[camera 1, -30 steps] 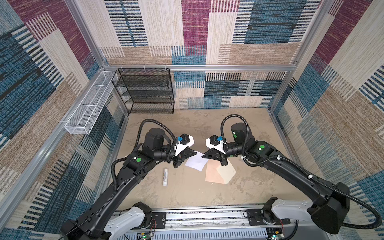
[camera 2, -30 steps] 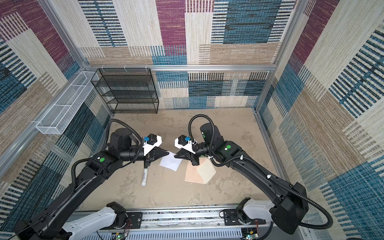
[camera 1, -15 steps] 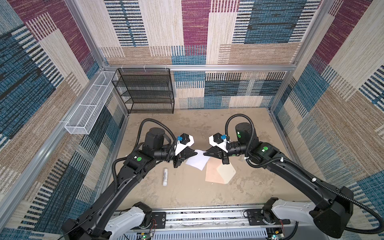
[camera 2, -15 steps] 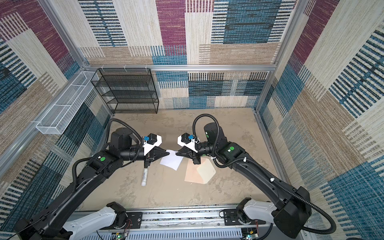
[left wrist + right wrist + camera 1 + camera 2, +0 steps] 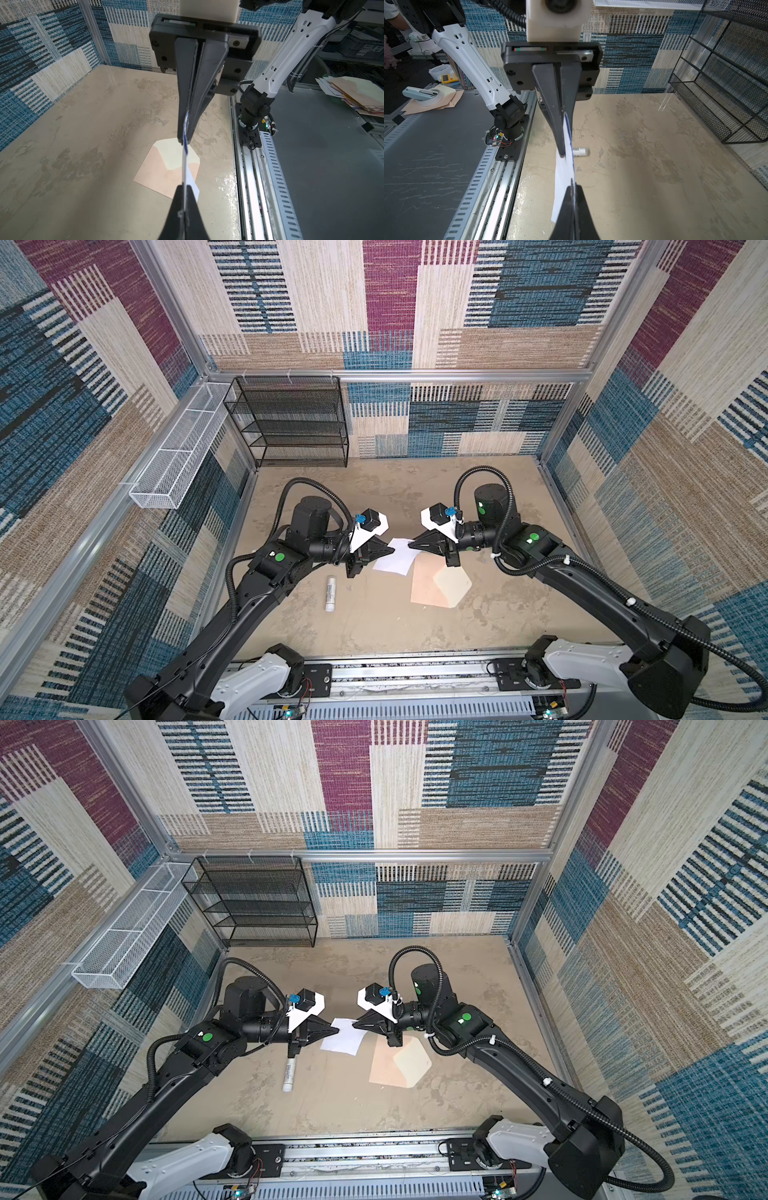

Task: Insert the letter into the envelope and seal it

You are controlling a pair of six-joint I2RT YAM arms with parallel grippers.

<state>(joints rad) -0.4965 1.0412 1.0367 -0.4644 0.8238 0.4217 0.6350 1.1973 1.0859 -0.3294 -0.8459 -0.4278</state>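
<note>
The letter (image 5: pixel 397 562) (image 5: pixel 345 1040), a white sheet with a dark blue border, hangs above the table, held at two opposite edges. My left gripper (image 5: pixel 392 551) (image 5: pixel 337 1029) is shut on one edge and my right gripper (image 5: pixel 409 545) (image 5: pixel 353 1026) is shut on the other. The left wrist view shows the letter (image 5: pixel 185 166) edge-on between the left gripper (image 5: pixel 184 187) and the right arm's fingers (image 5: pixel 182 116). In the right wrist view the letter (image 5: pixel 563 176) runs from my right gripper (image 5: pixel 574 186). The peach envelope (image 5: pixel 428 587) (image 5: pixel 386 1067) (image 5: pixel 158 174) lies flat, its cream flap (image 5: pixel 453 585) open.
A white glue stick (image 5: pixel 330 593) (image 5: pixel 289 1073) (image 5: pixel 580 151) lies on the table left of the letter. A black wire rack (image 5: pixel 291 423) stands at the back left, a white wire basket (image 5: pixel 178 456) hangs on the left wall. The arms' rail (image 5: pixel 395 672) runs along the front.
The right arm has shifted slightly to the right and back, still gripping the letter. The left arm and the letter have barely moved.
</note>
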